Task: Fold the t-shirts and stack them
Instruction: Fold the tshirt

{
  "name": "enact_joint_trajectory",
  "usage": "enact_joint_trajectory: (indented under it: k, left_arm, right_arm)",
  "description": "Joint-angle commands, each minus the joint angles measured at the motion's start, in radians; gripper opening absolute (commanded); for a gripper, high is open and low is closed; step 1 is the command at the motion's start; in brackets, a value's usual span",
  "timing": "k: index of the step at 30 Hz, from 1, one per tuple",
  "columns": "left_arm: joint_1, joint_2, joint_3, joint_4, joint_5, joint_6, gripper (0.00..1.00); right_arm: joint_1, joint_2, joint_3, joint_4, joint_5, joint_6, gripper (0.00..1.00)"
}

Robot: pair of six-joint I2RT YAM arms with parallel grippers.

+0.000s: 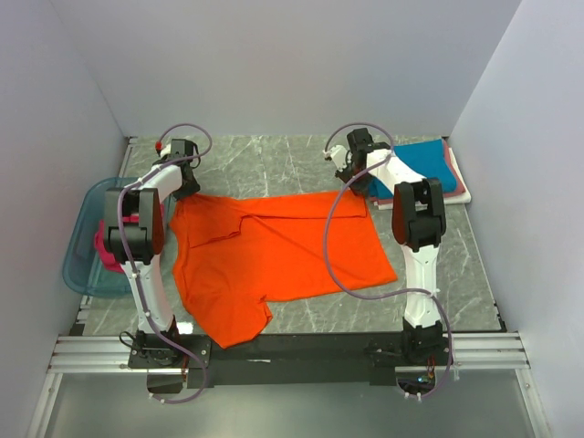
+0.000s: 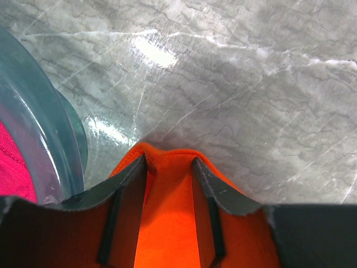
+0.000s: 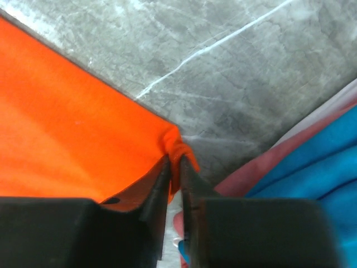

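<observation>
An orange t-shirt [image 1: 274, 251] lies spread across the table, its far part folded over. My left gripper [image 1: 187, 185] is at the shirt's far left corner. In the left wrist view its jaws [image 2: 170, 159] stand well apart, with a wide bunch of the orange cloth [image 2: 167, 212] filling the gap and curling over both tips. My right gripper [image 1: 351, 178] is at the far right corner. Its jaws [image 3: 174, 159] are nearly together, pinching the orange corner [image 3: 178, 146]. Folded t-shirts are stacked at the back right, with a teal one [image 1: 420, 164] on top.
A translucent blue tub [image 1: 82, 265] stands at the left table edge, and a magenta t-shirt [image 1: 105, 251] lies in it. Its rim [image 2: 33, 128] is just left of my left gripper. The stack's pink layer [image 3: 262, 167] and teal layer [image 3: 312, 167] lie just right of my right gripper.
</observation>
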Motion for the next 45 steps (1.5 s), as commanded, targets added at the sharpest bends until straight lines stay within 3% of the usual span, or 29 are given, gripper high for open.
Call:
enact_joint_trajectory:
  k: [1, 4, 15, 33, 35, 40, 45]
  left_arm:
    - [0.022, 0.002, 0.019, -0.002, -0.027, 0.008, 0.43]
    - [0.022, 0.008, 0.027, -0.002, -0.032, 0.008, 0.43]
    - [0.053, 0.077, 0.116, -0.024, -0.035, 0.011, 0.41]
    - [0.054, 0.122, 0.222, 0.008, 0.069, 0.010, 0.43]
    - [0.054, 0.101, 0.209, 0.042, 0.091, 0.029, 0.46]
    - [0.054, -0.113, 0.059, 0.252, 0.270, 0.079, 0.67]
    - [0.054, -0.276, 0.053, 0.306, 0.364, 0.108, 0.72]
  right_arm:
    - [0.007, -0.008, 0.029, -0.007, 0.026, -0.016, 0.10]
    - [0.006, -0.028, 0.015, 0.046, 0.058, -0.019, 0.00]
    - [0.007, 0.039, 0.151, 0.170, 0.187, 0.012, 0.00]
    - [0.006, 0.177, 0.318, 0.266, 0.265, 0.028, 0.00]
    - [0.006, 0.176, 0.320, 0.283, 0.273, 0.042, 0.13]
    - [0.007, 0.087, 0.274, 0.326, 0.219, 0.082, 0.47]
    - [0.024, -0.020, 0.269, 0.262, 0.091, 0.107, 0.58]
